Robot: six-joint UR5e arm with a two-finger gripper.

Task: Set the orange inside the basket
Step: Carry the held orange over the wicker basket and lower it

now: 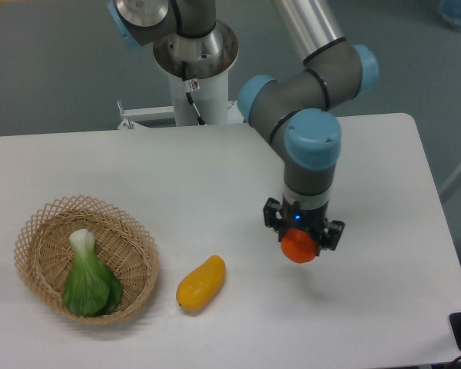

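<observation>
My gripper (300, 244) is shut on the orange (298, 247), a small round reddish-orange fruit, and holds it above the table right of centre. The round tan wicker basket (42, 223) sits at the left of the table, far from the gripper. A green bok choy (88, 277) lies inside the basket.
A yellow-orange mango-shaped fruit (200, 283) lies on the table between the basket and the gripper. The robot base (192, 69) stands at the back. The table's right edge runs near x 600. A magenta object seen earlier is hidden behind the arm.
</observation>
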